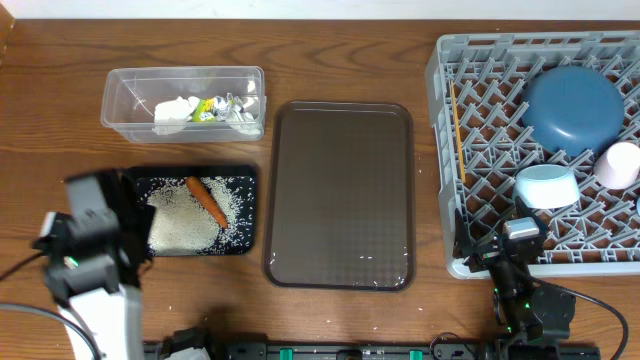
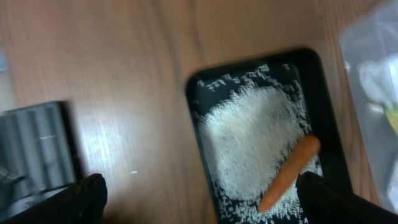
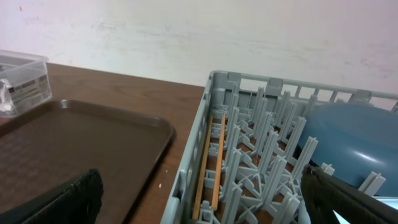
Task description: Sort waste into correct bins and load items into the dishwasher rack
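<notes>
Even bright light; left wrist view blurred, perhaps motion.

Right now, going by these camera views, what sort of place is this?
Probably a dish-clearing station set up on a wooden table: a grey dishwasher rack holding a blue bowl, a brown serving tray, and a clear tub and black tray used as waste bins.
</notes>
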